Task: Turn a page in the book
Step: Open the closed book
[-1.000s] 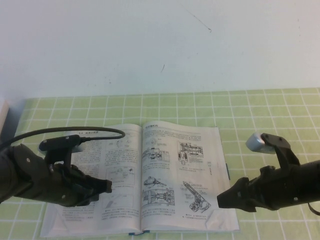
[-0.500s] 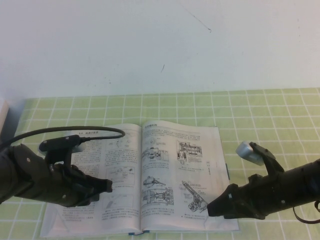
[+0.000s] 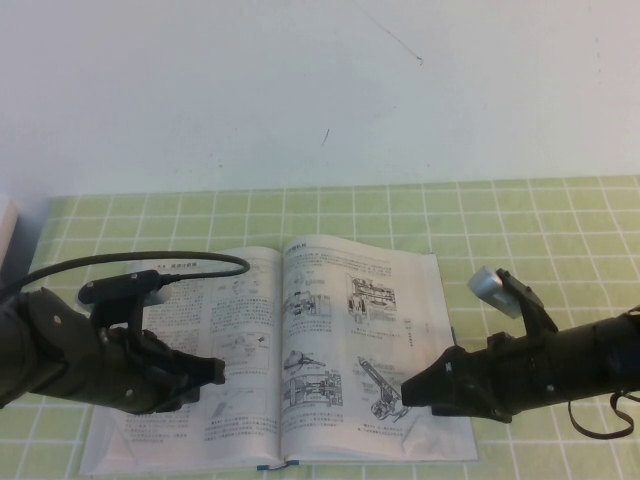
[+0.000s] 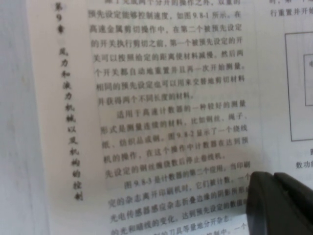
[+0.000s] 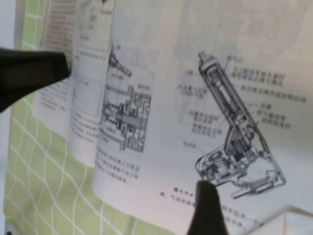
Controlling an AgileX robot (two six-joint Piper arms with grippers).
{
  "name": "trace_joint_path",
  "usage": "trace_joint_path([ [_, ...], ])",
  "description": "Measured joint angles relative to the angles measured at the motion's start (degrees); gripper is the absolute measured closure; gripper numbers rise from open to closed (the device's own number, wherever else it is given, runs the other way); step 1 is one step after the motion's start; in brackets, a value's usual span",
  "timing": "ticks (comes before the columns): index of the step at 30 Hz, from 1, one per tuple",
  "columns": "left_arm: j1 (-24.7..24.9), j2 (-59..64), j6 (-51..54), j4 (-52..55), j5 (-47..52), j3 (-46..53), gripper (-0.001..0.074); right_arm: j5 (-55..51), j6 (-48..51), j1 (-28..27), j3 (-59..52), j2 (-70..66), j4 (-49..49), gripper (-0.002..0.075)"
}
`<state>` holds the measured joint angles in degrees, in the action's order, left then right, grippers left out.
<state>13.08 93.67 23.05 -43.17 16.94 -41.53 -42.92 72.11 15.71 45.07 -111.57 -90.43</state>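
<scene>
The right gripper [image 3: 410,392] is low over the near right part of the book [image 3: 280,360], with its tip on or just above the page [image 3: 365,340] that carries the dark machine drawings. In the right wrist view one dark fingertip [image 5: 205,208] stands close to the printed drawing at the near edge of this page, and the page curves up a little there. Its fingers are apart.

The book lies open and flat on the green checked cloth [image 3: 520,230], near the front middle of the table, with a thin blue cover edge at the near side.

The left gripper [image 3: 212,372] is over the left page [image 3: 215,330], and its fingers [image 4: 281,203] look pressed together above the text. A black cable [image 3: 150,262] runs from the left arm across this page.
</scene>
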Motion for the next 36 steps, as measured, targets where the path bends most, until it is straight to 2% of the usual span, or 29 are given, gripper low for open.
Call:
trace_joint_path([
  [4,0.00,0.07,0.00,0.00,0.00,-0.13,0.0737,-0.45,-0.68,0.00,0.09,-0.15,0.38,0.0263],
  [12,0.00,0.07,0.14,-0.09,0.00,-0.13,0.0737,-3.53,-10.80,0.00,0.58,0.42,12.67,0.0277],
  [17,0.00,0.07,0.14,-0.09,0.00,-0.13,0.0737,-2.93,-12.49,0.00,0.58,0.46,13.70,0.0287],
  [22,0.00,0.07,0.14,-0.09,0.00,-0.13,0.0737,-0.72,-12.63,0.14,0.58,0.89,10.73,0.0289],
  [30,0.00,0.07,0.14,-0.09,0.00,-0.13,0.0737,4.31,-1.67,0.14,0.58,0.70,-3.05,0.0288],
  [36,0.00,0.07,0.14,-0.09,0.03,-0.13,0.0737,4.19,1.82,0.14,0.58,0.51,-4.76,0.0288],
])
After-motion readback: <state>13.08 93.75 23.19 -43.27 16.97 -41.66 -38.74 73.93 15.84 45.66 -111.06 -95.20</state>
